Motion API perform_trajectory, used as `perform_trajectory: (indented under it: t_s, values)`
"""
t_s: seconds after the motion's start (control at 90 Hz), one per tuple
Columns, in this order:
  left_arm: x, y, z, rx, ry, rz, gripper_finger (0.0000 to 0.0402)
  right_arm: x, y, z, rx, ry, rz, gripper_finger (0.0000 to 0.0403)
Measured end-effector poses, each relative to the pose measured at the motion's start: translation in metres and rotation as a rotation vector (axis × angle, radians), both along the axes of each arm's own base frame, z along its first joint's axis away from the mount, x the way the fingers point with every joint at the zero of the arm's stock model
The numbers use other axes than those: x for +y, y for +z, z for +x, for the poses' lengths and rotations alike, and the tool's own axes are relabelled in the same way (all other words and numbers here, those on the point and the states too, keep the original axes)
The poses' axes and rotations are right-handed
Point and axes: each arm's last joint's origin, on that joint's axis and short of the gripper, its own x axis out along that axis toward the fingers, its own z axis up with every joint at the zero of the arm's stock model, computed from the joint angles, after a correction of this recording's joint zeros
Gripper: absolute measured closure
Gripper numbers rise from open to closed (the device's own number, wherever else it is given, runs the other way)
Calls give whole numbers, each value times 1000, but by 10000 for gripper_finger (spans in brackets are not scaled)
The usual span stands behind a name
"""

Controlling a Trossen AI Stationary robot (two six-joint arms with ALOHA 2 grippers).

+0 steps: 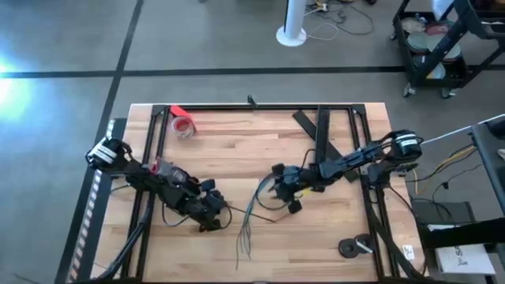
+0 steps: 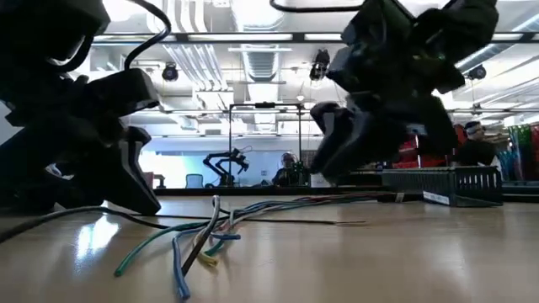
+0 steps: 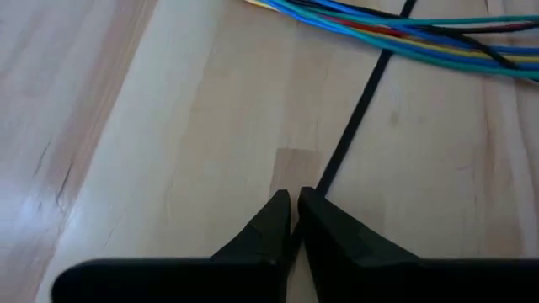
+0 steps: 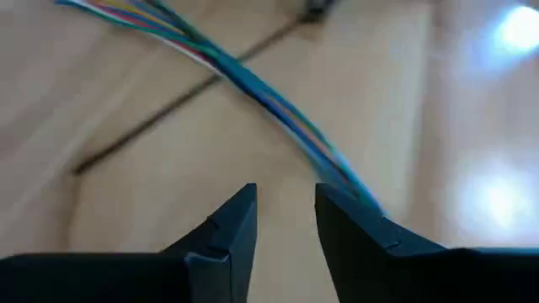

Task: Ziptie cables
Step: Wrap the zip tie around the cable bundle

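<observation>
L gripper fingers clamped on ziptie (tip hidden), R gripper fingers apart over cables

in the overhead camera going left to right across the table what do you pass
Left gripper, shut on the ziptie → cables → right gripper, open → black discs near the right edge. The red tape roll sits farther back, left of centre.

1. You're in a robotics lab or workshop: your wooden table stands on a bare grey floor marked with dark lines.
2. Behind it, another robot arm stands in a large open hall with exposed ceiling ducts.
3. A wheeled equipment cart sits nearby.
</observation>
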Motion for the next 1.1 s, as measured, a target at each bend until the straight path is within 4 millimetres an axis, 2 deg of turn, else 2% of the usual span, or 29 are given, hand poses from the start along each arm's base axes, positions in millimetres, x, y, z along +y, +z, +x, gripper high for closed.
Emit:
perform_trajectory:
  t_s: [0.122,0.267,0.467,0.844,1.1]
  values:
    - [1,1,1,-11,-11,47,380,18,-22,-1,32,77,-30,281]
    - [2,-1,3,-29,3,86,380,36,-30,-1,15,156,-78,274]
    - [6,-3,11,-74,7,114,380,58,-31,-3,-90,317,-195,270]
    - [21,-6,20,-74,33,122,380,74,-28,9,-197,668,-328,254]
    - [22,-3,25,-108,35,88,380,75,-21,19,-132,725,-442,243]
